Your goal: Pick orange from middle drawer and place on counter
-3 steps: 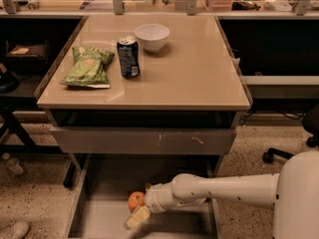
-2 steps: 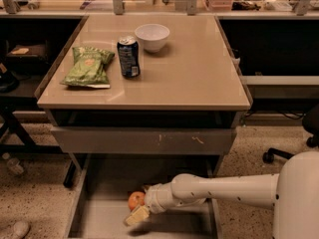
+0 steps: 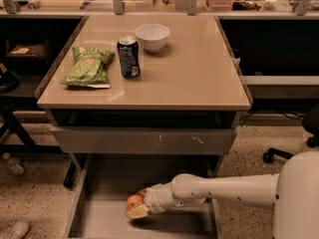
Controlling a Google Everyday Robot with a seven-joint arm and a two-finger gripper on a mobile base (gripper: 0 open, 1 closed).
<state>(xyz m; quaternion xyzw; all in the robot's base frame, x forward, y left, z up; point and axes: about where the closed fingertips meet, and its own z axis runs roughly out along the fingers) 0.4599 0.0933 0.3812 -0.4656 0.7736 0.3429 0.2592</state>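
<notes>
The orange (image 3: pixel 132 201) lies on the floor of the open middle drawer (image 3: pixel 107 183), near its front centre. My gripper (image 3: pixel 139 203) reaches in from the right on a white arm (image 3: pixel 219 189). Its fingers sit on either side of the orange, the pale lower finger (image 3: pixel 136 212) pressed against the fruit's underside. The orange rests low in the drawer, held between the fingers. The beige counter (image 3: pixel 194 73) is above, over the drawer.
On the counter stand a blue soda can (image 3: pixel 128 57), a white bowl (image 3: pixel 152 36) and a green chip bag (image 3: pixel 88 66). A grey drawer front with scratch marks (image 3: pixel 144 141) hangs above the open drawer. My white body (image 3: pixel 299 198) is at the lower right.
The lower finger has moved up against the orange, closing the gap. The arm and the orange have hardly shifted.
</notes>
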